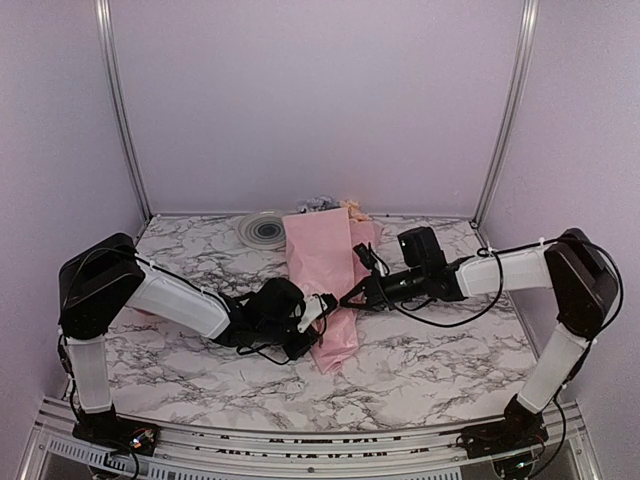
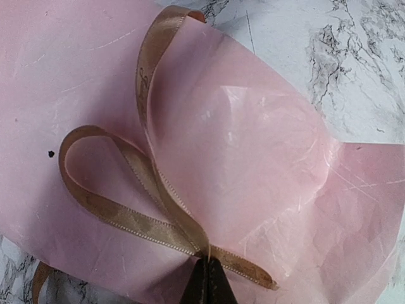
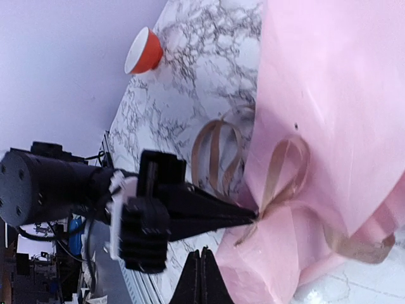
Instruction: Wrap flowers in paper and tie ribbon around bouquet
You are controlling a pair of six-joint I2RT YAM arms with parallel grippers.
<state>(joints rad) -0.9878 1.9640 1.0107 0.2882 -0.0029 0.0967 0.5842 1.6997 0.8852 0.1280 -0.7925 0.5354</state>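
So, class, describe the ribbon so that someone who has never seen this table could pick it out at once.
Start at the marble table and find the pink paper bouquet lying mid-table between the two arms. Across that paper lies the ribbon, pinched by the shut left gripper. It is the only thin, shiny tan band, curled in loops, unlike the orange-red cup standing apart.

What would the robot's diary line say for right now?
step: tying ribbon | left tool: shut on ribbon | right tool: shut, holds nothing seen | ribbon: looped on bouquet | bouquet: lies on table
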